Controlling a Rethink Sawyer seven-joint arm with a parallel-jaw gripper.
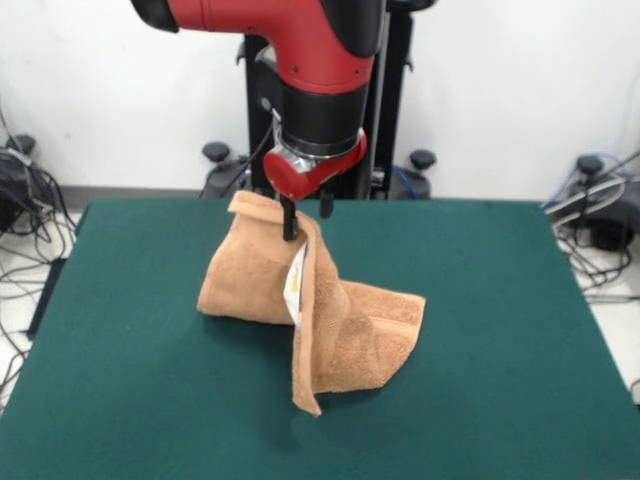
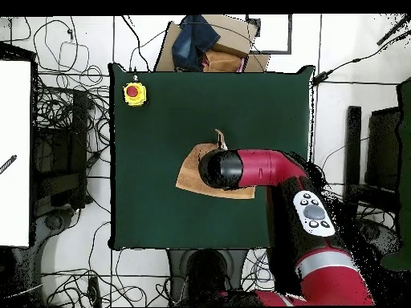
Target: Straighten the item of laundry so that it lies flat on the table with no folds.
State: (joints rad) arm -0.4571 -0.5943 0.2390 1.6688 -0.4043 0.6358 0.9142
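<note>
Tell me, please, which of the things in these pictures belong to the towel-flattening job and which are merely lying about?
Belonging to the job:
- the peach towel, lifted by one edge, its lower part on the table
- the green table
- the gripper, open at the towel's top edge

Lying about:
- the yellow box with a red button near a table corner
- cardboard and blue cloth beyond the table
- floor cables

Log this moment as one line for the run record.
claw: open at towel's top edge | towel: lifted into a peak, lower part bunched on table | white tag: hanging below claw | flat: no
</note>
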